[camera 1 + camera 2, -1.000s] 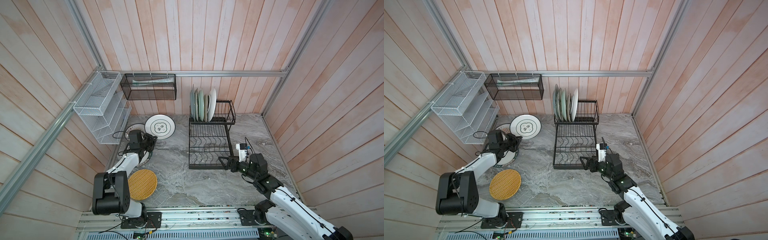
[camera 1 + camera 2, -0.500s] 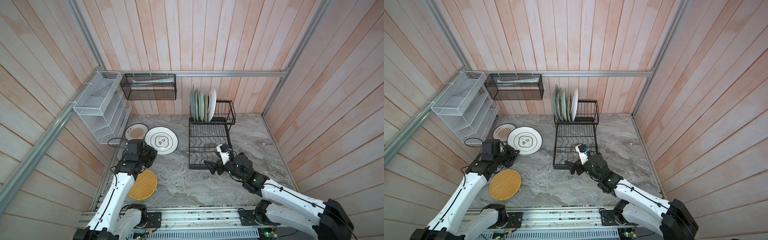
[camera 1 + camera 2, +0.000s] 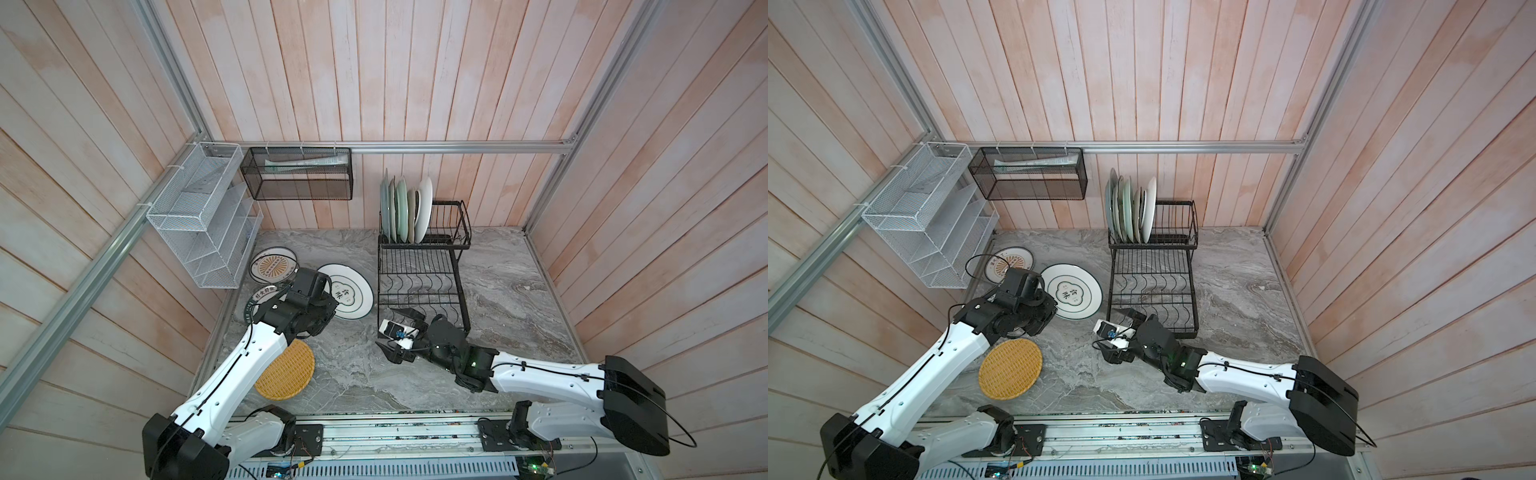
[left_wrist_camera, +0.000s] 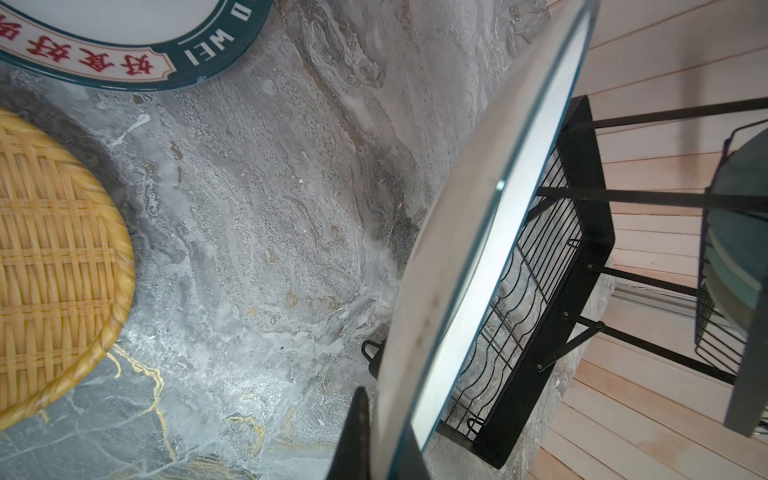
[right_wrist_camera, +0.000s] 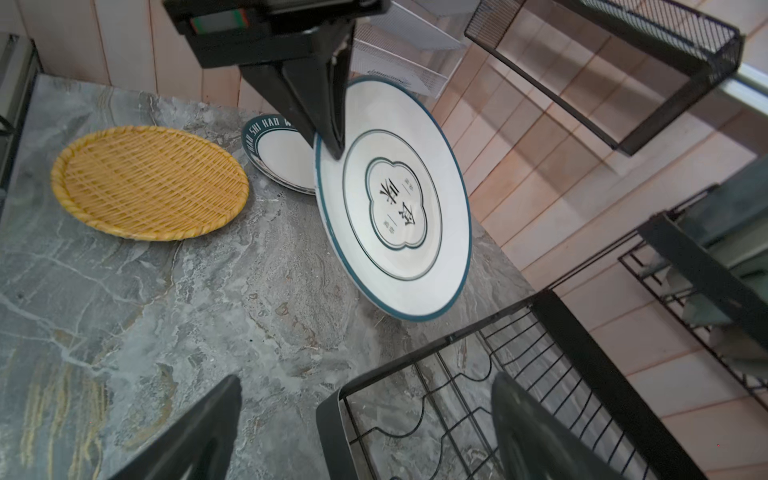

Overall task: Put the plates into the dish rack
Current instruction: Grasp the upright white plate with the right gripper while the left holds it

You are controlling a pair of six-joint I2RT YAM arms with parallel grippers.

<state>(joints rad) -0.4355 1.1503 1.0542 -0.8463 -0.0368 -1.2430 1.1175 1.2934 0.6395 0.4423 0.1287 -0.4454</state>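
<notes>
The left hand is pinched shut on the rim of the white round plate with a teal edge and black Chinese lettering, holding it tilted on edge over the left half of the grey marbled worktop, just beside the left side of the black wire dish rack that stands against the back edge; whether its lower rim touches the worktop I cannot tell; the right hand hovers with jaws wide and empty at the rack's front left corner, facing the plate; several pale plates already stand in the raised tier, while a white sunburst plate, a teal-banded lettered plate and a yellow woven round plate lie flat along the left edge; the step in hand looks like carrying this plate to the rack, perhaps via a handover; next it must be stood upright and lowered into a free slot.
</notes>
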